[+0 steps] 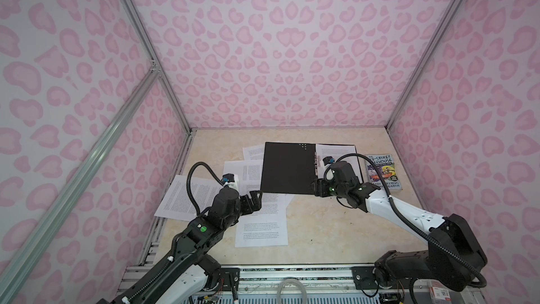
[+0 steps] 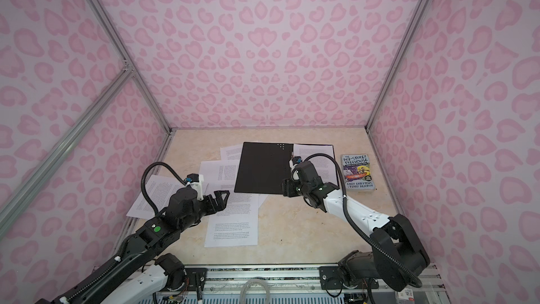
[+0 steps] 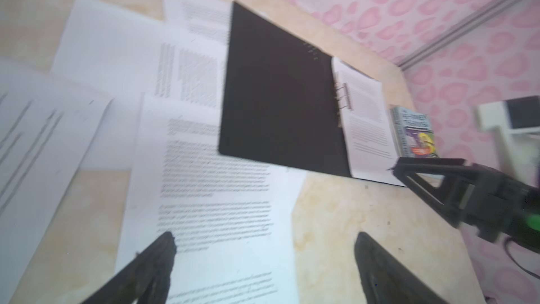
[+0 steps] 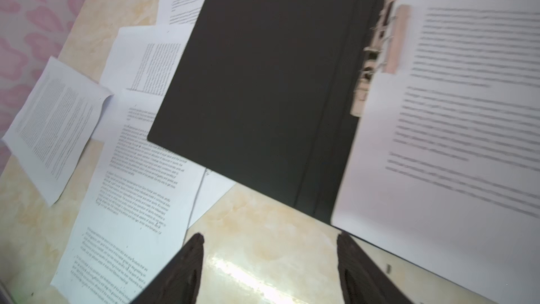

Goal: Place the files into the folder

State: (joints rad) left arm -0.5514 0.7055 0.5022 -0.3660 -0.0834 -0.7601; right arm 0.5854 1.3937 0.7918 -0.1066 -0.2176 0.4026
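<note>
1. The folder [image 1: 287, 168] lies open on the table [image 1: 321, 229], with 1 sheet [image 1: 336, 153] on its right half.
2. The loose files [image 1: 263, 223] spread left of the folder, some tucked under it.
3. The left claw [image 1: 254, 197], wide and empty, hangs over them and is the nearer one. The right claw [image 4: 270, 241], also parted and empty, is at the folder's near edge.

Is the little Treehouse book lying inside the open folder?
No, the book lies on the table beside the folder, not in it.

Both top views high, angled down over table [image 1: 321, 229]; wrist views low, close, sharing folder [image 3: 277, 97].
</note>
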